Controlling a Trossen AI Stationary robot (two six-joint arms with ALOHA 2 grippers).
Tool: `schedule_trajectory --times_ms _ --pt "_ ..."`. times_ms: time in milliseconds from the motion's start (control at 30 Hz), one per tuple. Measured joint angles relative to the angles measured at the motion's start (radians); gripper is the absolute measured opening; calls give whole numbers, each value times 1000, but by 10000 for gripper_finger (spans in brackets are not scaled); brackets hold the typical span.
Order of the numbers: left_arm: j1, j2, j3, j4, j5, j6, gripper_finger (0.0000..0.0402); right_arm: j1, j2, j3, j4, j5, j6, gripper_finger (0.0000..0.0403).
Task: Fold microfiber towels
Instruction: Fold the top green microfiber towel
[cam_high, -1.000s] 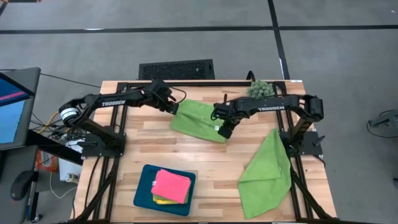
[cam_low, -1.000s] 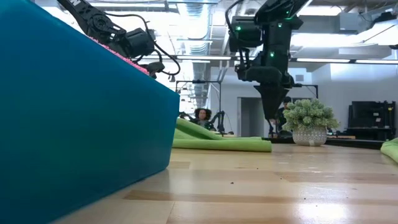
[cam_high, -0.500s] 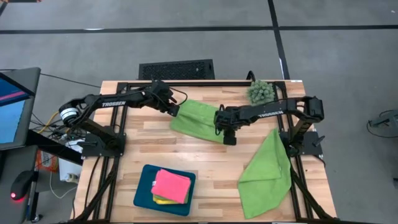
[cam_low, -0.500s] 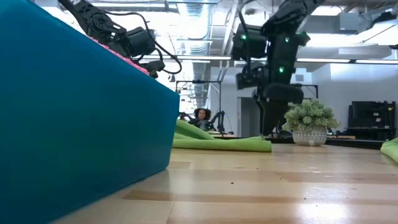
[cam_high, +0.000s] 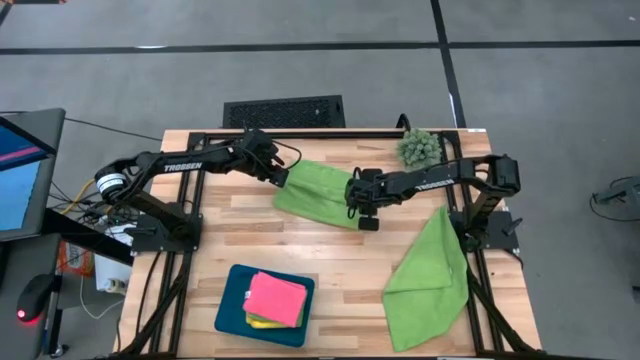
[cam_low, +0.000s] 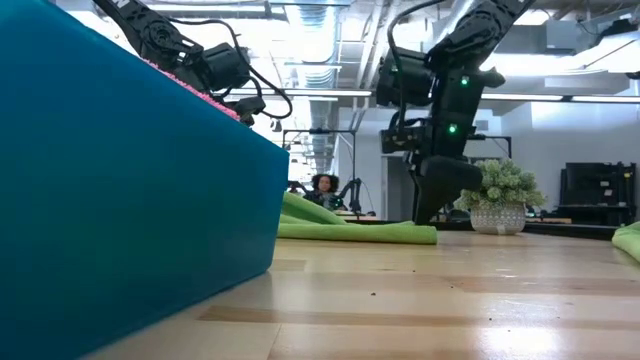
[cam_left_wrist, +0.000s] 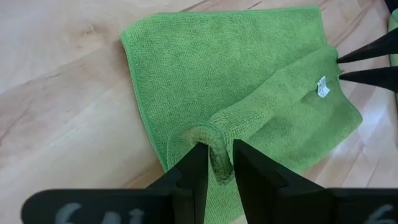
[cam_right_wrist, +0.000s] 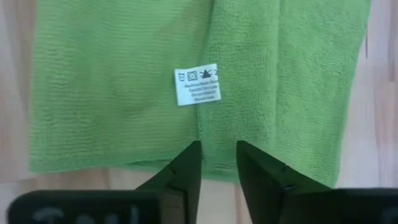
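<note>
A lime green microfiber towel (cam_high: 318, 192) lies folded over on the wooden table, a white label (cam_right_wrist: 197, 84) on its upper side. My left gripper (cam_left_wrist: 217, 163) is at the towel's left end (cam_high: 285, 180), shut on a bunch of cloth. My right gripper (cam_right_wrist: 217, 158) stands open over the towel's right end (cam_high: 363, 212), near the label, one finger to each side of the upper layer's edge; whether it touches, I cannot tell. A second green towel (cam_high: 430, 275) lies spread at the right. A pink towel (cam_high: 276, 298) rests on a yellow one (cam_high: 258, 321) in the teal tray. My left gripper pinches a raised ridge of cloth (cam_left_wrist: 211, 140) at the towel's left end between its two fingers. The fingers slant down from the table's left. The ridge stands a little proud while the rest of the towel lies flat on the table.
The teal tray (cam_high: 230, 305) stands near the front edge, left of centre, and fills the low view's left. A small spiky plant in a white pot (cam_high: 420, 147) stands at the back right. Bare wood shows between the tray and the towels.
My right gripper has come down toward the towel's right end and rolled about its own axis, so its fingers now stand close above the cloth. The towel and my left gripper have kept their places.
</note>
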Motion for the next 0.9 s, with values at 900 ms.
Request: schedule_trajectory --times_ms 900 --pt "0 0 0 37 9 -26 67 70 -172 0 -134 -13 227 2"
